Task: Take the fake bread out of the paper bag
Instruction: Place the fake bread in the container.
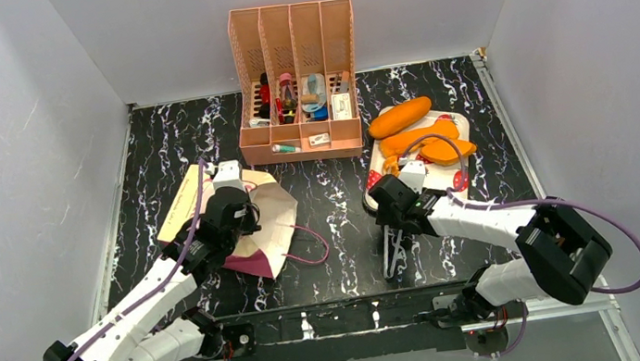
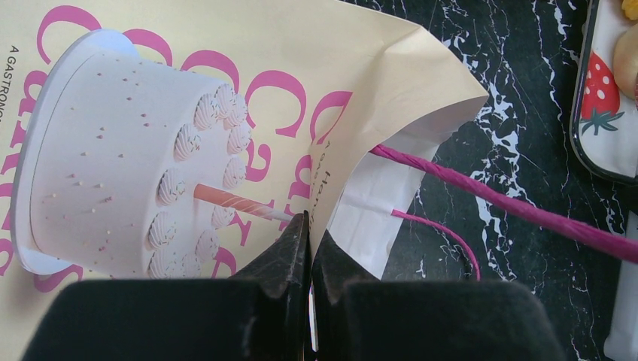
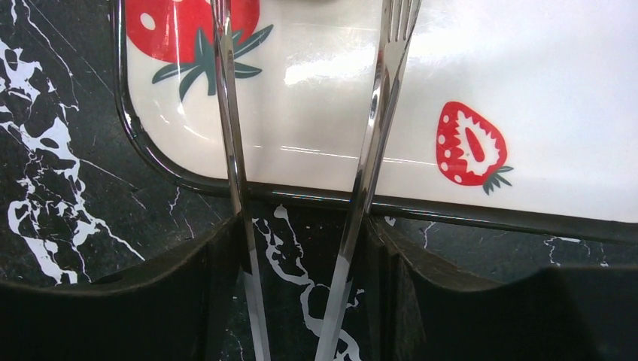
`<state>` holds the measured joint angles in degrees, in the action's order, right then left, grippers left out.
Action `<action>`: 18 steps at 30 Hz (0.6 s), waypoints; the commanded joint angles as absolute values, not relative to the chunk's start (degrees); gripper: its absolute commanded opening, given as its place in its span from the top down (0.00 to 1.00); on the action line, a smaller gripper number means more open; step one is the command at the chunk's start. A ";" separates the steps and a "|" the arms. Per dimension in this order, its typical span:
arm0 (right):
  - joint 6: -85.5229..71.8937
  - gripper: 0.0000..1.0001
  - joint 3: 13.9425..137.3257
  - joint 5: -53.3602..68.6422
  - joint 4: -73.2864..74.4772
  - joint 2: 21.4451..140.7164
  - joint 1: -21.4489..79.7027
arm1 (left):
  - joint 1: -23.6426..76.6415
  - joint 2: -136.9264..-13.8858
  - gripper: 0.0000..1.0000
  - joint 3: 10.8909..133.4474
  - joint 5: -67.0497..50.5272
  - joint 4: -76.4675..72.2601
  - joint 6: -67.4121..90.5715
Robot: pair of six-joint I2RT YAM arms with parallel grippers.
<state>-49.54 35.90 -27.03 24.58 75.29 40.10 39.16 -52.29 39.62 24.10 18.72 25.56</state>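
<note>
The tan paper bag (image 1: 270,220) lies flat on the black marble table, its "Cakes" face (image 2: 150,113) turned up. My left gripper (image 2: 310,222) is shut on the upper lip of the bag's mouth, and a strip of white lining shows beside it. Nothing shows inside the bag. Four glossy orange pieces of fake bread (image 1: 422,134) lie on the strawberry-print tray (image 1: 373,173). My right gripper (image 3: 302,226) holds metal tongs (image 3: 376,135), one arm against each finger. The tongs' tips reach over the tray's near corner (image 3: 338,143) and hold nothing.
A peach plastic organiser (image 1: 296,81) with small items stands at the back centre. The bag's pink cord handle (image 1: 311,247) loops over the table towards the middle. White walls close in the table on three sides.
</note>
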 commanded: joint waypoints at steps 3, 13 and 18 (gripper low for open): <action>-49.13 0.46 35.09 -26.36 20.02 75.32 39.48 | 38.95 -50.84 1.00 40.37 23.66 19.76 25.42; -54.82 0.49 27.04 -22.42 20.31 63.62 40.72 | 38.94 -50.59 1.00 41.78 24.07 20.89 24.58; -56.38 0.54 25.53 -23.51 20.80 59.08 45.05 | 38.97 -49.07 1.00 42.61 25.41 23.52 25.60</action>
<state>-54.41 26.00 -22.33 21.32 63.18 41.25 39.16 -51.53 39.92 23.97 20.80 25.12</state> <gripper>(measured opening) 0.478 0.007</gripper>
